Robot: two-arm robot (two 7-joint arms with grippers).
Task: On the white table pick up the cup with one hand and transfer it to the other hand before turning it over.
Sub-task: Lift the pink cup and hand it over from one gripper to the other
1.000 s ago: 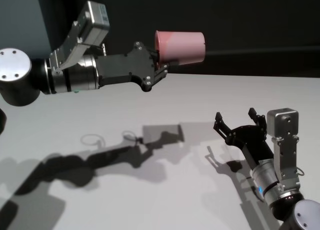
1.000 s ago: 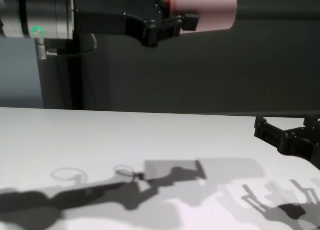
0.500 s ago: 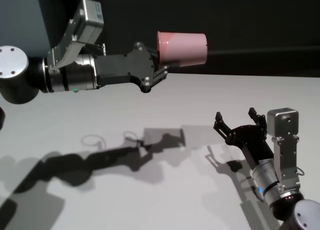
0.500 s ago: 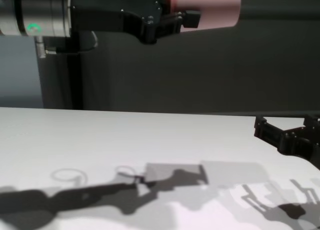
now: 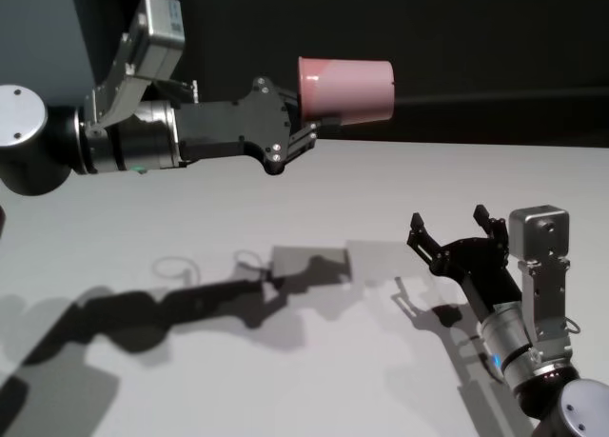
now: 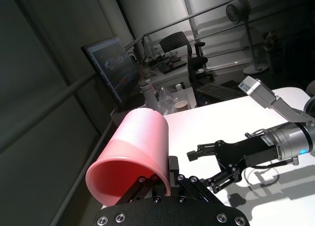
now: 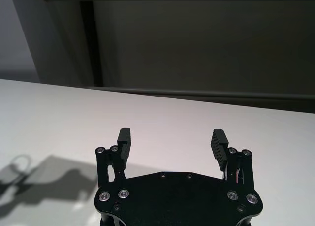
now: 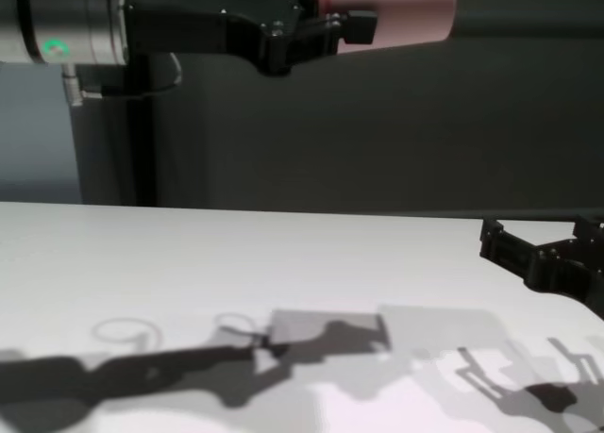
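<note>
1. My right gripper sat low over the white table, nearest to me, with its fingers spread wide and nothing between them.
2. I saw lots of bare white top and only shadows around that gripper, so it had room to move.
3. Higher and farther off, my left gripper was clamped on the rim of the cup.
4. The cup hung on its side, well above the table. It was smooth, plain pink.
5. I saw nothing inside the cup.
</note>
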